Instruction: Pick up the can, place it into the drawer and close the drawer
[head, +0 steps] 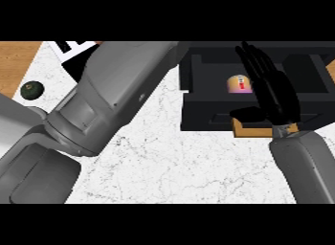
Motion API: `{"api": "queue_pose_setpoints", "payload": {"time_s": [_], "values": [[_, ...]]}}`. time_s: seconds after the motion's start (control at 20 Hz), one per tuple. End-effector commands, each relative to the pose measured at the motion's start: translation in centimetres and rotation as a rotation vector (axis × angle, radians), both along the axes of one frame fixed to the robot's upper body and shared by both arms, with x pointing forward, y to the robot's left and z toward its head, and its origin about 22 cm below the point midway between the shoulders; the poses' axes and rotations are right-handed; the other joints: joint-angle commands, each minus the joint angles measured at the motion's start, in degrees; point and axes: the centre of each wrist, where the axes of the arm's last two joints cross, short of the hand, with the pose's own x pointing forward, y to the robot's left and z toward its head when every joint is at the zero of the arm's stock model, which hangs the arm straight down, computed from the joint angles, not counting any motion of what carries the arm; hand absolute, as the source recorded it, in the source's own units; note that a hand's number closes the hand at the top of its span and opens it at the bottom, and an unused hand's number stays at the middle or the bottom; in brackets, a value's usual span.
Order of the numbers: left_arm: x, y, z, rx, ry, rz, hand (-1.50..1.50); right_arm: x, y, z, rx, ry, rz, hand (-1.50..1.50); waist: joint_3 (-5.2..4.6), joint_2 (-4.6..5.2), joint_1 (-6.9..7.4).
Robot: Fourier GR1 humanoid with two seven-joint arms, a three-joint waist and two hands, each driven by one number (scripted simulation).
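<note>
The can [239,84] is lying in the open drawer [198,103], long axis pointing away, while the right hand [273,91] is hovering over it, fingers straight and empty.

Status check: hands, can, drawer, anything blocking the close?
Right hand open, fingers straight over the open drawer. Can lying inside it. Left hand out of view. Nothing seen blocking the close.

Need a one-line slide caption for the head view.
Can lies in the open black drawer; open right hand hangs over it, drawer not yet closed.
</note>
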Motion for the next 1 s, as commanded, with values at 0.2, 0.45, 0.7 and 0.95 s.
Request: {"api": "queue_pose_setpoints", "payload": {"time_s": [0.2, 0.45, 0.7, 0.95], "values": [[1.0, 3.0, 0.2, 0.0, 0.002, 0.012, -1.5, 5.2, -0.1, -2.0, -0.067, -0.038, -0.053, -1.5, -0.02, -0.36, 1.44], [1.1, 4.1, 0.4, -0.02, -0.012, 0.024, -1.5, 7.6, 1.5, -3.0, -0.087, -0.105, -0.159, -1.5, -0.02, -0.21, 3.21], [1.0, 5.3, 0.7, -0.004, 0.002, 0.032, -1.5, 9.0, 1.0, -3.5, -0.08, -0.159, -0.19, -1.5, -0.01, -0.45, 3.97], [1.1, 7.0, -1.0, 0.016, 0.021, 0.022, -1.5, 10.5, 2.4, -2.6, -0.085, -0.197, -0.215, -1.5, -0.01, -0.18, 5.27]]}}
